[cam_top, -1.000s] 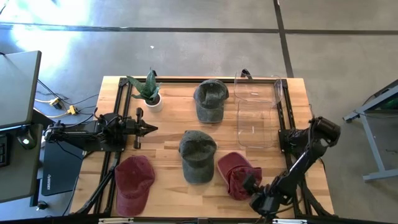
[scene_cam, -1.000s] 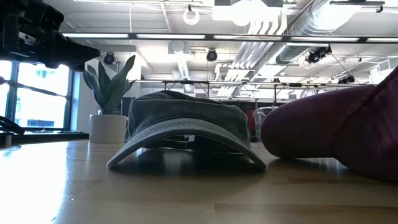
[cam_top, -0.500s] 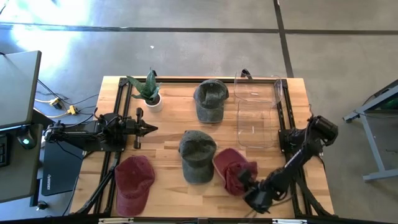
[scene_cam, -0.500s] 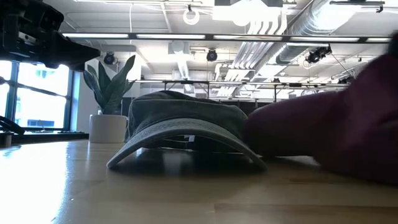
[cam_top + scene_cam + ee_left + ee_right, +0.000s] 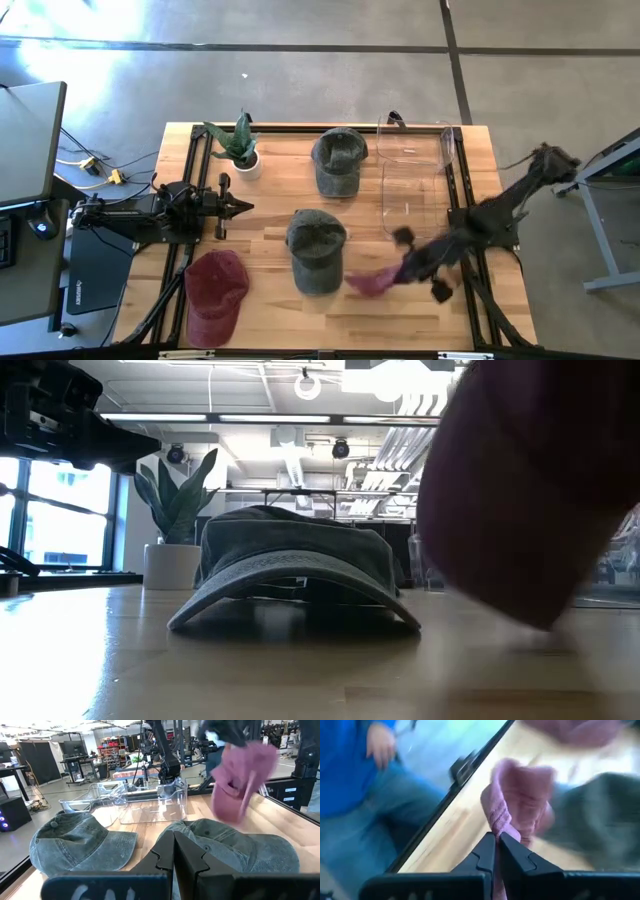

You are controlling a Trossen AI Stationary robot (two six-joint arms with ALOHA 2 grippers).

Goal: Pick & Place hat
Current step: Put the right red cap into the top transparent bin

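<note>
The right gripper (image 5: 408, 262) is clamping a red hat (image 5: 372, 282), which is hanging from its fingers above the table (image 5: 270, 215), beside a green hat (image 5: 317, 248) and near a clear bin (image 5: 412, 190). The left gripper (image 5: 240, 207), fingers together, is waiting well apart.

On the worktop (image 5: 270, 215), a potted plant (image 5: 238, 143) stands at the rear left. One hat (image 5: 338, 160) lies at the rear centre, with a clear bin (image 5: 415, 190) just to its right. A second hat (image 5: 316, 249) lies at the centre. A third hat (image 5: 215, 295) lies at the front left. A fourth hat (image 5: 372, 282) hangs above the front right area, right of the centre hat.
</note>
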